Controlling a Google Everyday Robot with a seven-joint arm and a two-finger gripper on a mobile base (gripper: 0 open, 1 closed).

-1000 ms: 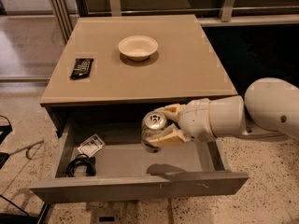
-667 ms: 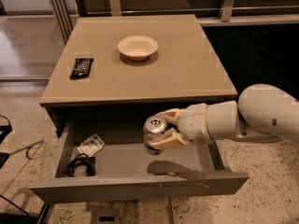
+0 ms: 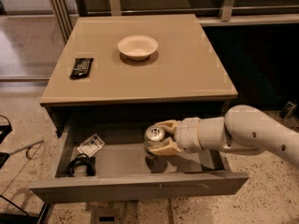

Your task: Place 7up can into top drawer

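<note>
Under the beige-topped table [image 3: 187, 78], the top drawer [image 3: 140, 186] stands pulled out. The gripper [image 3: 159, 137], extended from the right, pinches the upright 7up can [image 3: 153, 134] over the drawer's middle, with the drawer's bottom straight below.

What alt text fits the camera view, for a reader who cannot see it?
The gripper, reaching in from the picture's right, holds the can inside the open drawer, near its middle. A black cable and a white card lie at the drawer's left. The table above bears a bowl and a flat black object.
</note>
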